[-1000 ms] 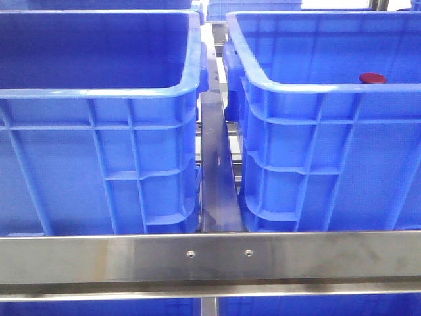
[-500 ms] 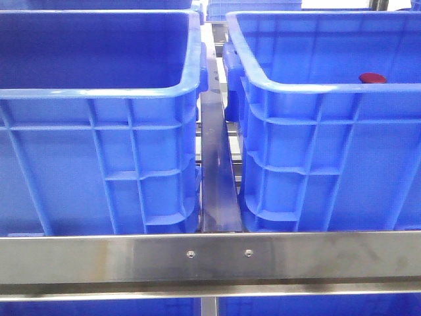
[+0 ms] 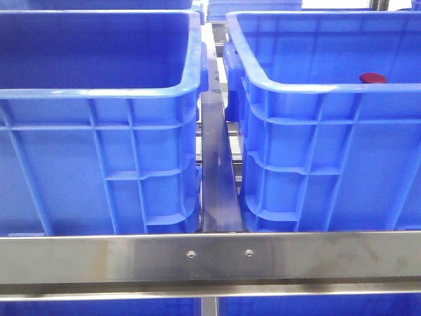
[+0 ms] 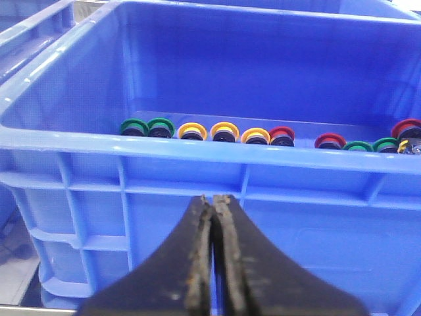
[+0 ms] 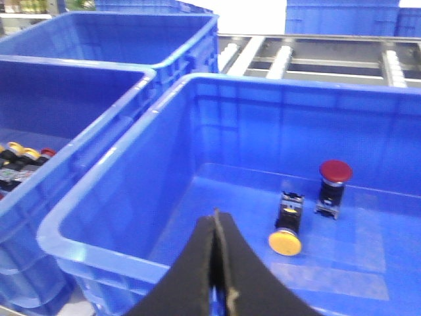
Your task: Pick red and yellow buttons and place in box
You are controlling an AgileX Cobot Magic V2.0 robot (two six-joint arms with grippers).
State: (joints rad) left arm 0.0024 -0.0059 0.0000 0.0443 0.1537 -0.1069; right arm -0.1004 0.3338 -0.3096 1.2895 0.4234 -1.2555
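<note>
In the front view two deep blue crates stand side by side: the left crate [image 3: 99, 85] and the right crate [image 3: 316, 85], where a dark red button [image 3: 372, 78] peeps over the rim. My left gripper [image 4: 214, 199] is shut and empty, outside a crate's near wall [image 4: 197, 191]; inside lies a row of green, yellow [image 4: 225, 131] and red [image 4: 281, 135] buttons. My right gripper [image 5: 215, 214] is shut and empty above the near rim of the box [image 5: 112, 253], which holds a yellow button [image 5: 285, 243] on its side and an upright red button [image 5: 335, 172]. Neither gripper shows in the front view.
A steel rail [image 3: 210, 257] crosses in front of the crates, and a steel bar [image 3: 216, 171] runs between them. In the right wrist view a neighbouring crate [image 5: 79, 148] holds more buttons [image 5: 20, 158], and a roller conveyor [image 5: 316, 59] lies behind.
</note>
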